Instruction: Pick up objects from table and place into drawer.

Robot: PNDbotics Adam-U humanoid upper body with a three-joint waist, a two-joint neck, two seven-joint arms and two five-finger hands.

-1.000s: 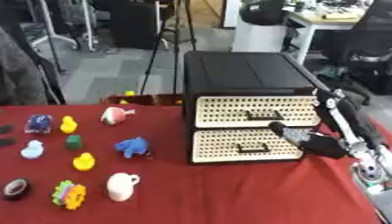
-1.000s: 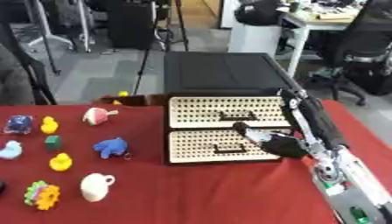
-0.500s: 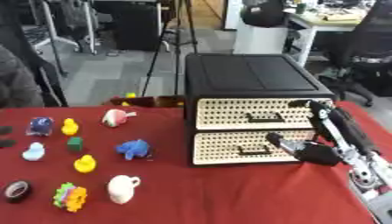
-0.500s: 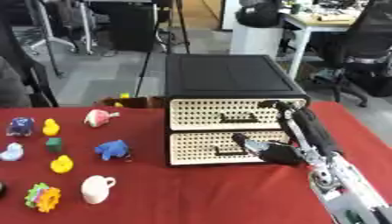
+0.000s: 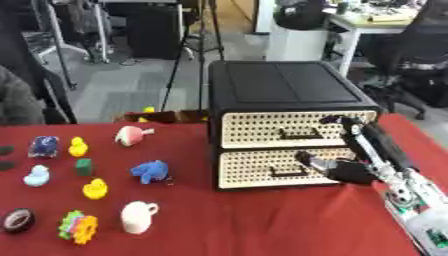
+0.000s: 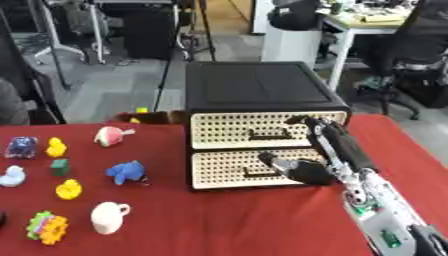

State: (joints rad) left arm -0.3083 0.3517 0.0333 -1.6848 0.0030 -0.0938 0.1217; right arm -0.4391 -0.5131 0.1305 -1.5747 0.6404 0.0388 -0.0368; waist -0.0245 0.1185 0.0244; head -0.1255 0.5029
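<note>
Right hand: the right hand (image 5: 346, 171) reached in from the right and sat in front of both drawers, its dark fingers (image 5: 308, 161) stretched toward their handles; whether they had hooked either handle could not be told, and the fingers looked more straight than curled.
Left hand: it showed in neither view.
Lower drawer: it was shut, flush with the upper drawer (image 5: 289, 129) in the black cabinet (image 5: 280, 92) at the middle of the table.
Drawer handling: it was judged stiff and light, likely to slide straight out; the best hold seemed to be the small dark handle at the middle of the perforated front.
Toys to pick: all lay well left of the cabinet on the red tablecloth (image 5: 245, 220) — a white mug (image 5: 136, 217), a blue animal figure (image 5: 150, 171), a yellow duck (image 5: 94, 189), a green cube (image 5: 84, 166) and a pink-and-white figure (image 5: 131, 135).
Toy handling: they were judged light and small; the mug was probably rigid, best taken by its body or handle, while the rounder ducks might slip.
Hard to make out: the contact between fingers and handle was dark against dark.
Cut off: a dark ring-shaped thing (image 5: 17, 220) sat at the left edge, and the drawer's inside was hidden.
</note>
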